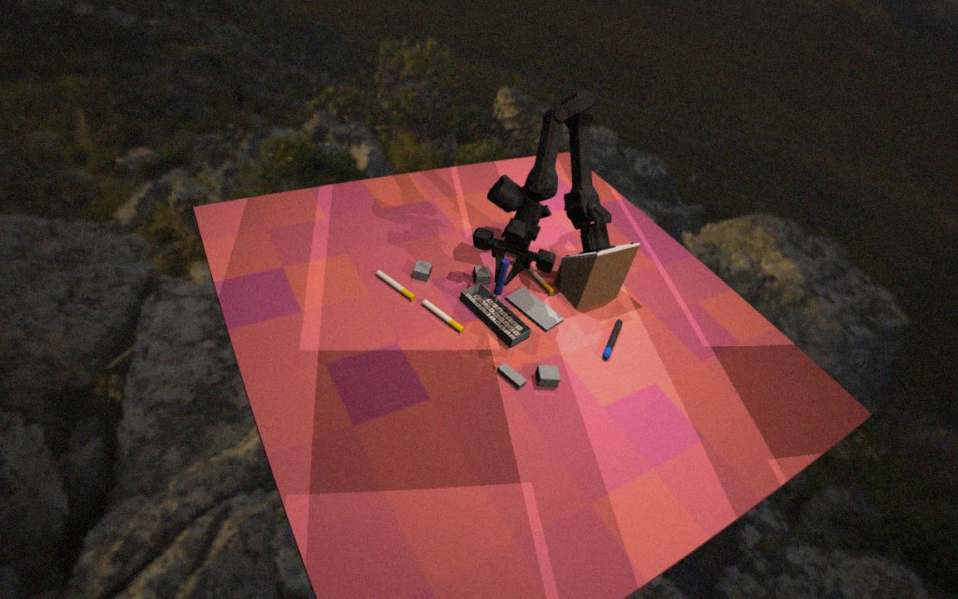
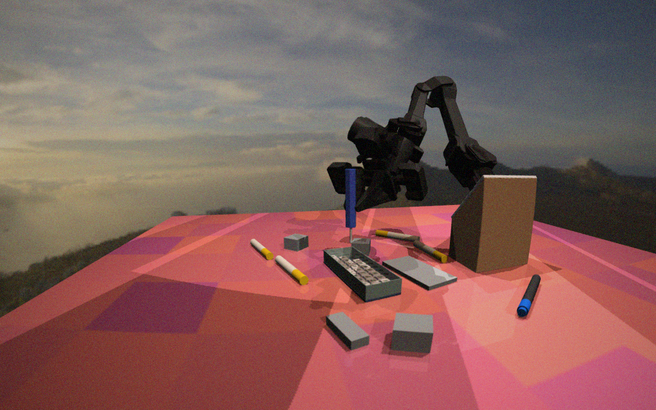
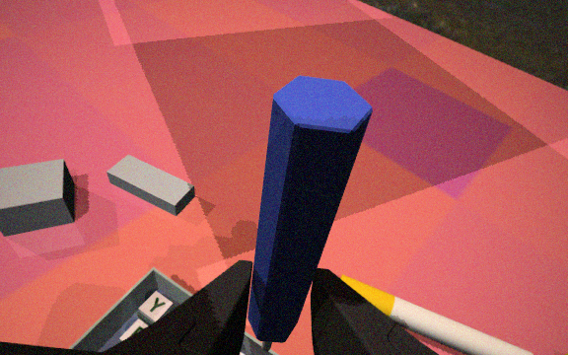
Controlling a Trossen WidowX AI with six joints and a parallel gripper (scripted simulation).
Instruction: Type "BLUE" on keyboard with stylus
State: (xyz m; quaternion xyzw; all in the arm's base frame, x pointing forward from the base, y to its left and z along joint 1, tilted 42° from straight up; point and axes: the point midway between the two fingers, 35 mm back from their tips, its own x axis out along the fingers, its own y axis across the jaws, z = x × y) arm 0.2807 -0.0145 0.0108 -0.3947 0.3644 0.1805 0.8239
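Observation:
My gripper (image 1: 504, 280) (image 2: 353, 206) (image 3: 281, 278) is shut on the blue stylus (image 1: 501, 275) (image 2: 351, 196) (image 3: 309, 187), which stands nearly upright between the fingertips with its thin tip down. The grey-rimmed keyboard (image 1: 521, 339) (image 2: 382, 291) (image 3: 116, 316) lies below, with rows of white letter keys. In the top and exterior views the tip shows above the keyboard's far end, apart from the keys. In the wrist view a Y key (image 3: 155, 302) shows left of the stylus; the fingers hide most other keys.
A grey slab (image 1: 535, 309) (image 2: 418, 272) lies right of the keyboard, before a brown stand (image 1: 601, 279) (image 2: 506, 224). Yellow-ended white sticks (image 1: 441, 315) (image 2: 291, 269) (image 3: 442, 320), several grey blocks (image 1: 547, 376) (image 2: 411, 333) (image 3: 30, 192) and a black-blue marker (image 1: 613, 339) (image 2: 529, 295) lie around.

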